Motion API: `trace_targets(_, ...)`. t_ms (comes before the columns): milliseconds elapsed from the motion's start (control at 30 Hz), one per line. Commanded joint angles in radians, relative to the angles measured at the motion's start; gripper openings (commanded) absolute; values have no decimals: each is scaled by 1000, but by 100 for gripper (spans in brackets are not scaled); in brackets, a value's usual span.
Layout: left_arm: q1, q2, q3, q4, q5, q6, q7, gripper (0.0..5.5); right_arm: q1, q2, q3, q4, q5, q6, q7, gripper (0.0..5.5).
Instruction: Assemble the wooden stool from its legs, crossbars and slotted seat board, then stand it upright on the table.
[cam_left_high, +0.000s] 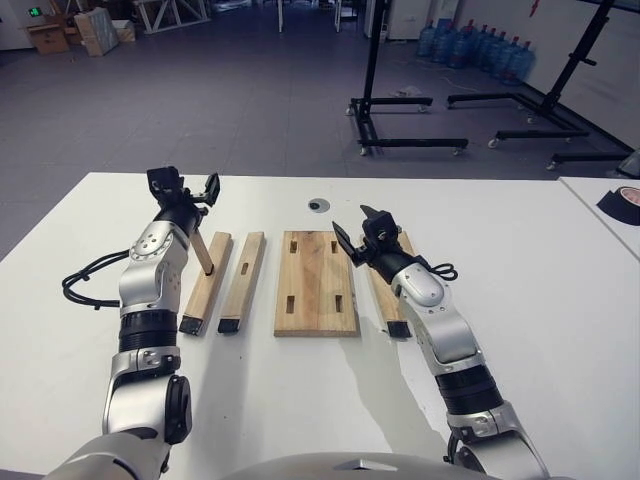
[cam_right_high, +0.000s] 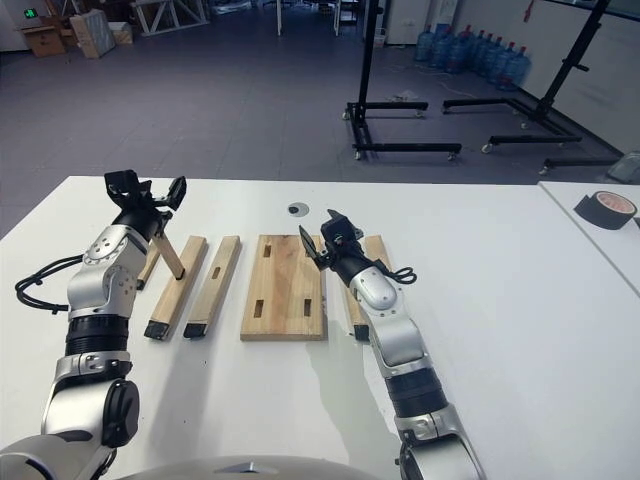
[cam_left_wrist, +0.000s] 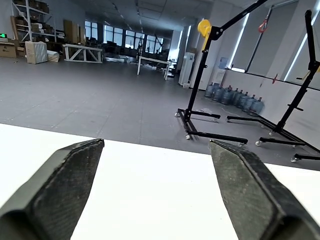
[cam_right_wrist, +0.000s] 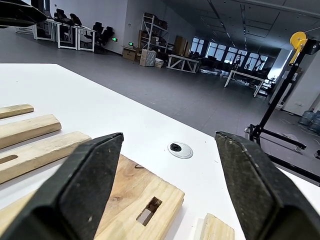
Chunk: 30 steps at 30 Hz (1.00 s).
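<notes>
Left wrist view: the left gripper (cam_left_wrist: 156, 144) stands wide open, its two dark, rough-textured fingers (cam_left_wrist: 65, 180) far apart with nothing between them and only bare white worktop (cam_left_wrist: 150, 200) beneath. From the head camera it hovers above the far end of the left group of parts and touches none of them. Below and nearer the robot lie two flat pale wooden legs (cam_left_high: 207, 283) (cam_left_high: 243, 267), side by side, each with a narrow slot and a black cap on its near end. A thin wooden crossbar (cam_left_high: 203, 253) stands up from the outer leg, partly behind the forearm.

The right gripper (cam_right_wrist: 170, 137) is also spread wide and empty, its padded black fingers (cam_right_wrist: 85, 185) apart over the far right corner of the slotted seat board (cam_left_high: 317, 283). They do not touch the wood. The board is a flat rectangle of grained light timber with small rectangular slots near its corners. It lies at the middle of the worktop, between the two arms. Just right of it lies another wooden leg (cam_left_high: 385, 290), black-capped, partly under the right forearm.

A round grey grommet (cam_left_high: 318, 204) sits in the worktop beyond the board, and a black cable (cam_left_high: 85, 280) loops beside the left arm.
</notes>
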Motion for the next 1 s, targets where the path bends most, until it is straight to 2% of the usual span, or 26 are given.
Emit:
trace_targets(33, -17, 32, 10, -256, -37, 87, 21, 383, -12, 13, -10, -5, 10, 7, -4, 336)
trace_targets(167, 5, 41, 16, -440, -49, 135, 47, 383, -5, 11, -15, -16, 10, 13, -5, 336)
trace_targets(267, 191, 33, -18, -593, -61, 197, 29, 383, 21, 3, -16, -32, -1, 10, -10, 336)
trace_targets(367, 392, 6, -64, -647, -45, 93, -37, 383, 44, 1, -27, -52, 0, 19, -20, 336)
trace_targets(500, 560, -10, -113, -582, 23, -20, -70, 383, 51, -1, -25, -59, -1, 23, -25, 336)
trace_targets(633, 614, -9, -116, -519, 48, -8, -73, 383, 51, -4, -21, -65, -3, 26, -23, 336)
trace_targets(833, 593, -14, -70, -436, -1, 170, -42, 383, 53, 9, -29, -83, 24, 64, -21, 336)
trace_targets(1000, 565, 27, -110, -379, 40, 296, -34, 383, 43, 27, -54, -93, 65, 105, -22, 336)
